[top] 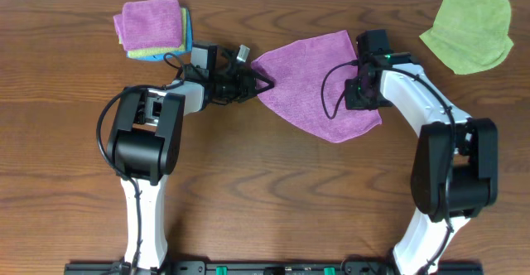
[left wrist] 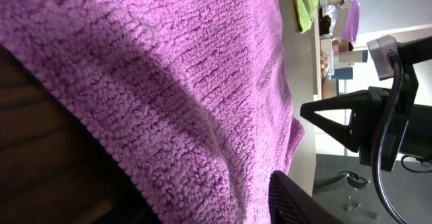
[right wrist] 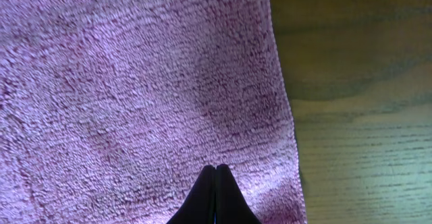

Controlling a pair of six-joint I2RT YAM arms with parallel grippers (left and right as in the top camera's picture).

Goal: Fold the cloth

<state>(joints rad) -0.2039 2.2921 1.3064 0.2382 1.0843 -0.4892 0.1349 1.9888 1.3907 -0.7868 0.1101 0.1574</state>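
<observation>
On the wooden table (top: 273, 184), the cloth (top: 310, 80) lies spread flat at the middle back, a fuzzy purple square turned cornerwise (ribbed pile up close). Bare wood lies in front of it. Its left corner meets the left gripper (top: 258, 82); it is about half open, but I cannot tell whether it has a grip. The right gripper (right wrist: 216, 169), fingers pressed together, points at the cloth just inside its right edge.

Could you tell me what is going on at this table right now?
The purple fuzzy square cloth lies spread out on the wooden table, not yet folded. The left gripper is at its left corner; whether it grips is unclear. The right gripper, shut, is over the cloth near its right edge.
</observation>
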